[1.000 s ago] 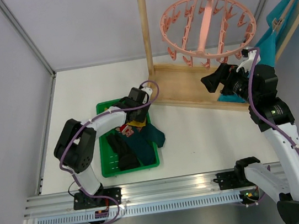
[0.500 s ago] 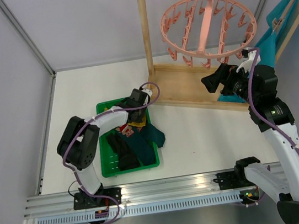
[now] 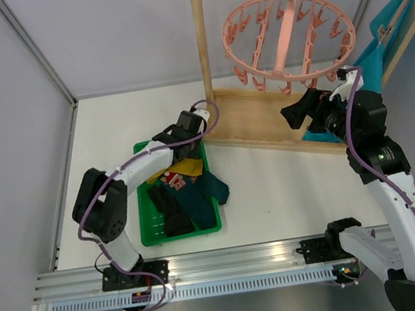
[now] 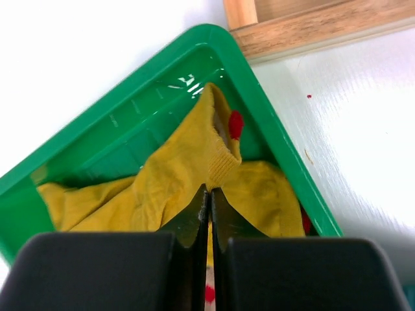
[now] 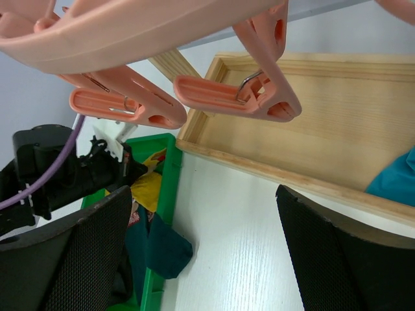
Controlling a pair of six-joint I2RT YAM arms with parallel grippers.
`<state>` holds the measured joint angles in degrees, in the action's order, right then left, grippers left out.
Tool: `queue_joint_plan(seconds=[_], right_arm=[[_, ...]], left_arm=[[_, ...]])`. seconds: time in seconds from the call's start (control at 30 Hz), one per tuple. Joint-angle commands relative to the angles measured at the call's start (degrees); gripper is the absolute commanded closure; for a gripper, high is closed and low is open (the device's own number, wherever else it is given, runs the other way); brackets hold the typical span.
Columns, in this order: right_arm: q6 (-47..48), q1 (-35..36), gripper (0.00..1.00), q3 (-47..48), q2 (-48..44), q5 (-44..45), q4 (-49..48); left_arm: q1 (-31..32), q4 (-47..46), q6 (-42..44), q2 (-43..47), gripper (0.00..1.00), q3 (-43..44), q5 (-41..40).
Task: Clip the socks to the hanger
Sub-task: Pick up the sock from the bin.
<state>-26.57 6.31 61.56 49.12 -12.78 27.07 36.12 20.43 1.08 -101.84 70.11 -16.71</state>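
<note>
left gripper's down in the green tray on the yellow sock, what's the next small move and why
Probably lift the left gripper straight up a little. Its jaws are shut on a fold of the yellow sock, which lies in the green tray. Raising it should pull the sock clear before carrying it to the pink hanger, where the open right gripper hovers under the clip pegs.

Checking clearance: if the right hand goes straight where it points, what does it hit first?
The right hand would probably meet the pink hanger's clips; depth is unclear.

Yellow red-dotted sock (image 4: 175,188), green tray (image 4: 117,103), pink hanger (image 3: 282,37).
</note>
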Motion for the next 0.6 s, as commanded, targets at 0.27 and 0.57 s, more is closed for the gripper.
queue_joint_plan(seconds=[0.27,0.57], right_arm=[[1.16,0.02,0.02,8.92,1.24,1.96,0.70],[4.33,0.02,0.02,19.73,4.92,3.20,1.84]], left_arm=[[0.79,10.06,-0.47,17.90,0.98,10.75,2.38],[4.92,13.76,-0.29,24.31,0.98,17.87,6.06]])
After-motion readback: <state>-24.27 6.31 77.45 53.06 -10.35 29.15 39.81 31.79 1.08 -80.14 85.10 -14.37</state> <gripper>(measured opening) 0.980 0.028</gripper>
